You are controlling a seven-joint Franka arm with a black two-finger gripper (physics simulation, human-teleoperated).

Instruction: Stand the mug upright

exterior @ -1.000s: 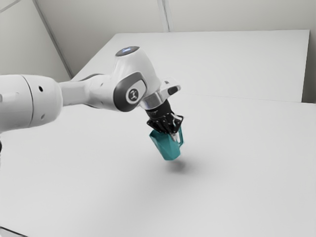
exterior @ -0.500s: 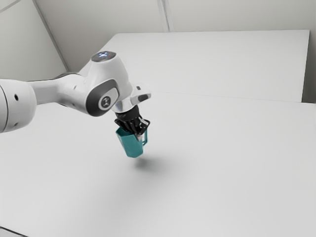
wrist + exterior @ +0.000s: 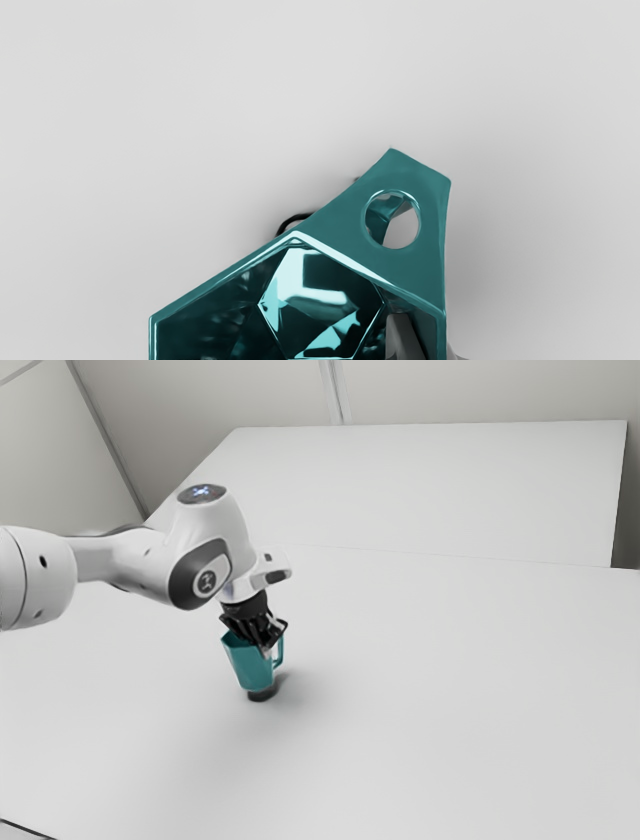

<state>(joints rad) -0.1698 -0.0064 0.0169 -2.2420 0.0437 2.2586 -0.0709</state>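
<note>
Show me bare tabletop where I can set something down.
Bare tabletop lies between the mug and the exterior view's right edge, and between it and the bottom edge. Crowded: around the mug, where the gripper and arm come in.

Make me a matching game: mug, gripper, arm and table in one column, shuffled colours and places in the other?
Column one:
1. Mug
2. Gripper
3. Arm
4. Table

Column two:
A. Black, at the arm's end
B. Pale grey, beneath the mug
C. Teal, held by its wall
D. Mostly white, entering from the exterior view's left

Pairs: 1-C, 2-A, 3-D, 4-B
</note>
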